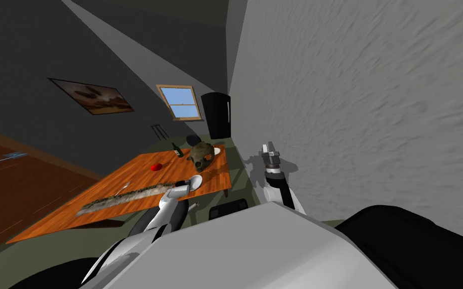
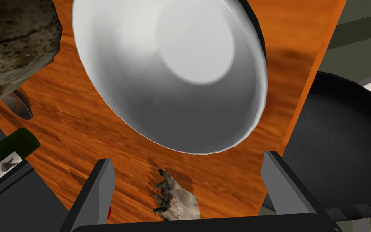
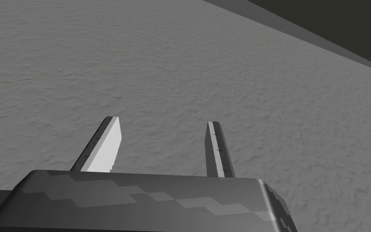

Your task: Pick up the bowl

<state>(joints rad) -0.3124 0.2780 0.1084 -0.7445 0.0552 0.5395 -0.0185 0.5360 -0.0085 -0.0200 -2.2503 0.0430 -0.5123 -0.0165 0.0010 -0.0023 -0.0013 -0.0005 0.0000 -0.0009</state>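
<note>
A white bowl sits on the orange wooden table, near the table's edge; in the head view the bowl is small, just beyond my left hand. My left gripper hovers just short of the bowl, open wide, its fingers apart with nothing between them. In the head view the left gripper is at the table's near edge. My right gripper is raised beside the grey wall, its fingers apart and empty.
A brown lumpy object, a green bottle, a red item and a long grey strip lie on the table. A black chair seat stands by the table's edge near the bowl. The grey wall is close on the right.
</note>
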